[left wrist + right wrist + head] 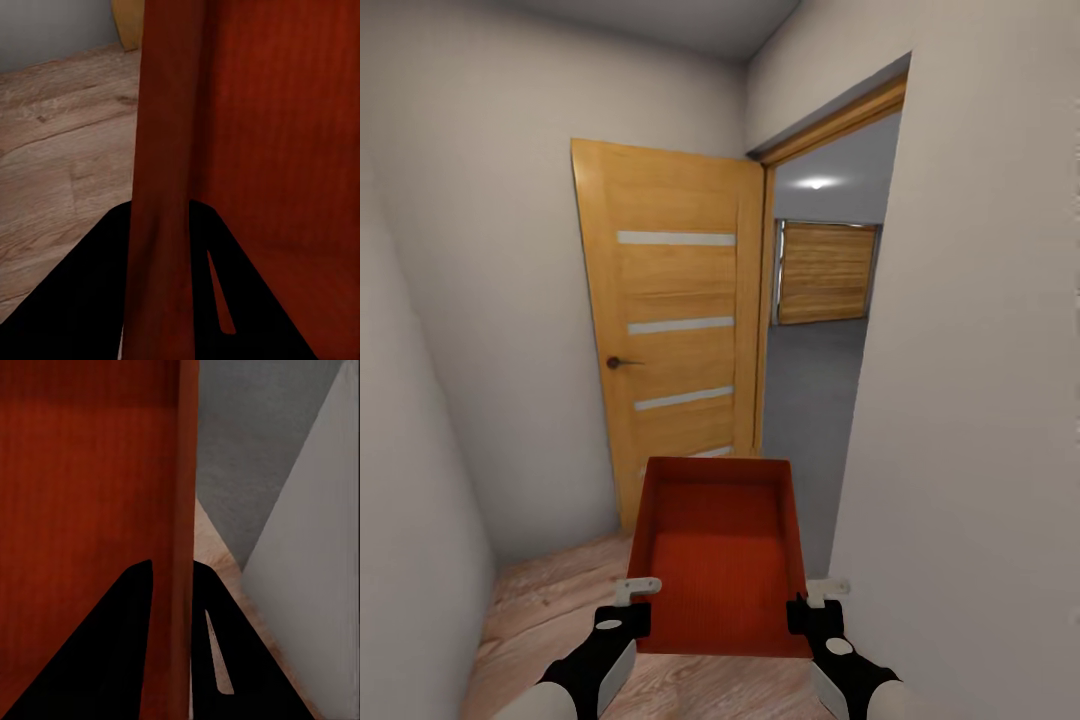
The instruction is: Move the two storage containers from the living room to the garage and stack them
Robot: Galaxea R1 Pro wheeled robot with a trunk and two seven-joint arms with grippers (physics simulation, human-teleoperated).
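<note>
Head view gives me the whole layout: I'm holding one orange-red bin point(722, 545) out front above the light plank floor point(550, 610), the left tool point(632, 598) on its left wall and the right tool point(812, 600) on its right wall. Beyond it a wooden door point(670, 340) stands open at the left, and through the doorway I see a dark grey floor point(810, 420) and a plank-faced door point(826, 272) on the far wall.

Left wrist view adds what the head cannot: the left tool point(161, 300) is clenched on the bin wall point(169, 150), one finger either side. Right wrist view shows the right tool point(171, 652) likewise clamped astride the bin's right wall point(180, 472), a pale wall point(315, 585) close beside it.
</note>
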